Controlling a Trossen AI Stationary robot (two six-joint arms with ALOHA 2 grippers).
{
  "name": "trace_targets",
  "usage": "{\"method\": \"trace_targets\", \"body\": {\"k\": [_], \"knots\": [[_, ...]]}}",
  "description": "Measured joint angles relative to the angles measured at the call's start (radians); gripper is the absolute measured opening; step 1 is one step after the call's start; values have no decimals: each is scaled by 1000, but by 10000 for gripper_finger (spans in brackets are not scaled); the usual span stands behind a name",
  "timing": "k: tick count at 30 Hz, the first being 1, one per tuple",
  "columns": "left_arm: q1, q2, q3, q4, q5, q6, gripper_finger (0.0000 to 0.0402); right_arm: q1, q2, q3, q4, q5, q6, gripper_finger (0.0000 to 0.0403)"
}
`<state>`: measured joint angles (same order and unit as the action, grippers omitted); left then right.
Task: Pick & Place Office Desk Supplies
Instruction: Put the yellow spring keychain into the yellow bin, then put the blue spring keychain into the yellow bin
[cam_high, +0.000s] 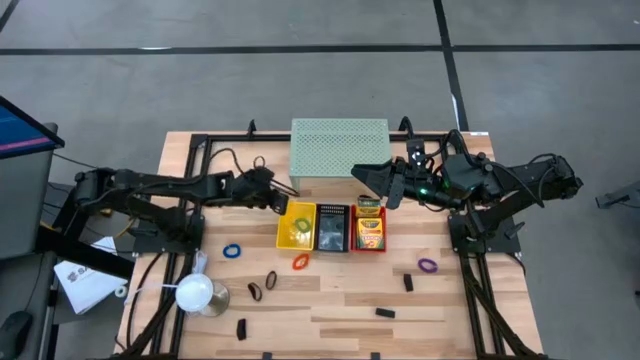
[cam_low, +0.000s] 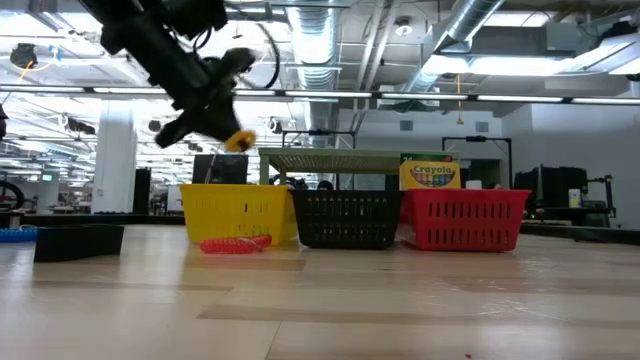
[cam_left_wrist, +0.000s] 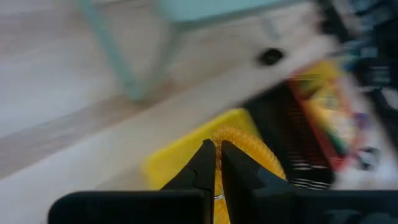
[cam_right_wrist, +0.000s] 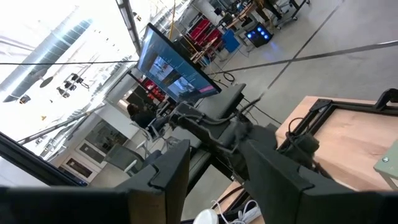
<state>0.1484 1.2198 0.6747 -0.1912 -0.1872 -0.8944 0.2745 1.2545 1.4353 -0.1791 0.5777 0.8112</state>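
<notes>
My left gripper (cam_high: 290, 197) hangs just left of the yellow bin (cam_high: 297, 226), shut on an orange-yellow coiled ring band (cam_low: 238, 141). Beside that bin stand a black bin (cam_high: 332, 228) and a red bin (cam_high: 370, 230) holding crayon boxes (cam_low: 431, 174). On the table lie a red-orange band (cam_high: 300, 262), a blue band (cam_high: 232, 251), a purple band (cam_high: 428, 266) and several black clips (cam_high: 255, 292). My right gripper (cam_high: 365, 176) waits raised above the bins' far side, open, with nothing between its fingers (cam_right_wrist: 168, 171). My left gripper pinches the ring band's coil (cam_left_wrist: 231, 134) between its two fingers (cam_left_wrist: 202, 163), which slant down from the table's left. The ring's loop arcs out past the fingertips. The band is lifted clear, above the yellow bin's left end (cam_low: 215, 205).
A pale green mesh shelf (cam_high: 340, 150) stands behind the bins at the table's far edge. A white round-headed lamp-like object (cam_high: 197, 293) sits near the left front. Bare wood lies in front of the bins, between the scattered clips (cam_high: 385, 313).
</notes>
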Motion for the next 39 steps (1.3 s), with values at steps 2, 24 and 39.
{"method": "trace_targets", "body": {"k": [2, 24, 39], "knots": [[-29, 14, 1, 49, 2, 0, 4, 0, 0, 0, 0, 0, 0, 154], [-110, 188, 0, 120, -22, -26, 83, 15, 4, 0, -1, 0, 0, 154], [-112, 32, 0, 18, 47, 84, 177, 21, 4, 0, -10, 25, -7, 154]]}}
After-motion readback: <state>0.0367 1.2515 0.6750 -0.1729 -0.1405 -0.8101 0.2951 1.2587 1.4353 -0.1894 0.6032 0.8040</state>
